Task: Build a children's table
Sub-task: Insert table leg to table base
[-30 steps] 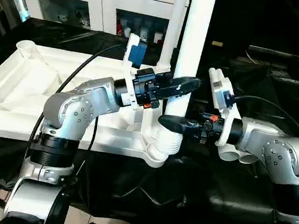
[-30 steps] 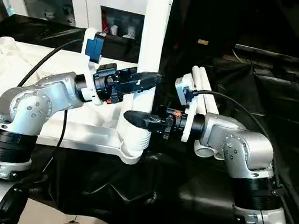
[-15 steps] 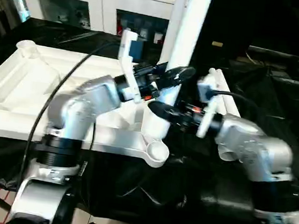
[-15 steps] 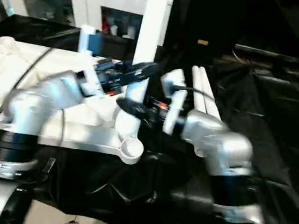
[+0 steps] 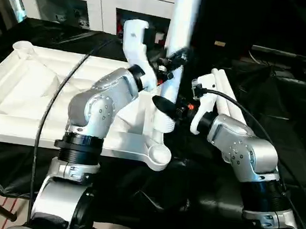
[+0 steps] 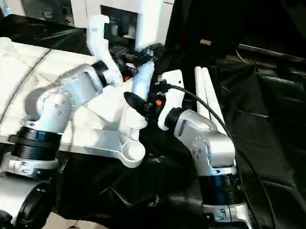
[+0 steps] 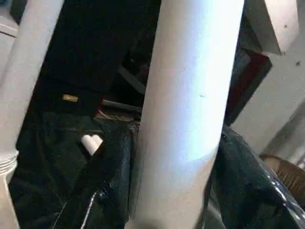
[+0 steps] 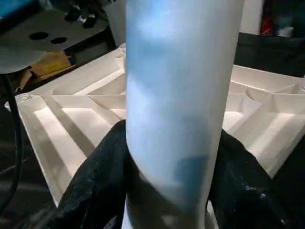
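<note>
The white tabletop lies upside down on black cloth, ribs up. Its near corner socket stands empty. A long white leg rises steeply above that corner, leaning a little, and its ribbed lower end hangs just above and behind the socket. My left gripper is shut on the leg higher up. My right gripper is shut on it just above the ribbed end. The right wrist view has black fingers on both sides of the leg. A finger lies alongside the leg in the left wrist view.
Spare white legs lie side by side on the black cloth right of the tabletop, behind my right forearm. The far left corner socket is empty. A white glass-door cabinet stands behind the table. Another white tube runs beside the held leg.
The leg's ribbed end was over the near corner socket; both grippers have carried it back. Both arms have swung inward.
</note>
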Robot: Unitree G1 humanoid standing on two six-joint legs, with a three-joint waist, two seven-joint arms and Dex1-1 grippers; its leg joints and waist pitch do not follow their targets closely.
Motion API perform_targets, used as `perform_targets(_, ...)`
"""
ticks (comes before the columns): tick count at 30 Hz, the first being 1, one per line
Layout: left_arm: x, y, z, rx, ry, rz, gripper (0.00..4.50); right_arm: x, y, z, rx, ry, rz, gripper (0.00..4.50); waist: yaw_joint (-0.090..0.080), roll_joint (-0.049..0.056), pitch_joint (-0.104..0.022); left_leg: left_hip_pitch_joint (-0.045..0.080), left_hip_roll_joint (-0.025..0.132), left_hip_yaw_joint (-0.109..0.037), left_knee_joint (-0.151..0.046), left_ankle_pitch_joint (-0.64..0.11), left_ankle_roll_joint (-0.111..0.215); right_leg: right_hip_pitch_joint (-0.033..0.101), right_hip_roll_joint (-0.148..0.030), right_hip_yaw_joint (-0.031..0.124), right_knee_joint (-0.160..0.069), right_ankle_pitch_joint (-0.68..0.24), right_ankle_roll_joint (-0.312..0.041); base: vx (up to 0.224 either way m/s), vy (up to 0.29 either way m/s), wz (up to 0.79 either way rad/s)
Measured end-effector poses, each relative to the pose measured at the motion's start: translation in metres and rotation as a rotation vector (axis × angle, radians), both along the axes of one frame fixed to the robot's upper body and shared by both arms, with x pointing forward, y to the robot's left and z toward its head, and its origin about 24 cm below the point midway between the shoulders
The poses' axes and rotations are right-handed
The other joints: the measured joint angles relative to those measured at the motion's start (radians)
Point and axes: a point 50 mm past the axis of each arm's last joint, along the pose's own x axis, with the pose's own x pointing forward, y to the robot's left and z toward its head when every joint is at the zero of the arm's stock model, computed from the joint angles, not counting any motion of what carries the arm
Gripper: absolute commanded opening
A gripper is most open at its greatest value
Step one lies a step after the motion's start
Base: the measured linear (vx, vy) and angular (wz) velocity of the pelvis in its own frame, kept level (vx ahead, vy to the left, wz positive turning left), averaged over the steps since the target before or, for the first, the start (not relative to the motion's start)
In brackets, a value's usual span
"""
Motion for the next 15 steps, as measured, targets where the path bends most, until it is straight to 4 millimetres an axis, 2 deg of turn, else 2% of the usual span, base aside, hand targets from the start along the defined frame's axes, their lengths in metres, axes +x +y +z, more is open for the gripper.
perform_targets(7,0.0,0.001,0.0,0.001,-0.007,0.005,1.99,0.0,0.0,0.001,0.0,-0.007,0.002,1.88,0.001,0.0,0.0,0.0,0.0,0.0,0.0,0.0,0.0,0.0,0.0,0.0,0.0,0.0,0.0,0.0,0.0,0.0)
perform_targets(8,0.0,0.001,0.001,0.002,-0.008,0.003,1.98,0.0,-0.001,0.001,0.0,-0.008,0.006,2.23,0.001,0.0,0.0,0.0,0.0,0.0,0.0,0.0,0.0,0.0,0.0,0.0,0.0,0.0,0.0,0.0,0.0,0.0)
perform_targets(9,0.0,0.001,0.001,0.004,-0.011,0.002,1.98,0.0,-0.001,0.001,0.0,-0.009,0.009,2.23,0.001,0.0,0.0,0.0,0.0,0.0,0.0,0.0,0.0,0.0,0.0,0.0,0.0,0.0,0.0,0.0,0.0,0.0)
perform_targets(11,0.0,0.004,0.001,0.012,-0.019,0.001,1.96,0.0,-0.003,0.002,0.015,-0.007,0.018,2.6,0.001,0.0,0.0,0.0,0.0,0.0,0.0,0.0,0.0,0.0,0.0,0.0,0.0,0.0,0.0,0.0,0.0,0.0)
perform_targets(15,-0.001,0.002,0.001,0.026,-0.028,-0.046,1.84,-0.001,-0.013,0.012,0.014,-0.016,0.079,2.93,0.004,0.0,0.0,0.0,0.0,0.0,0.0,0.0,0.0,0.0,0.0,0.0,-0.001,0.0,0.0,0.0,0.0,0.0)
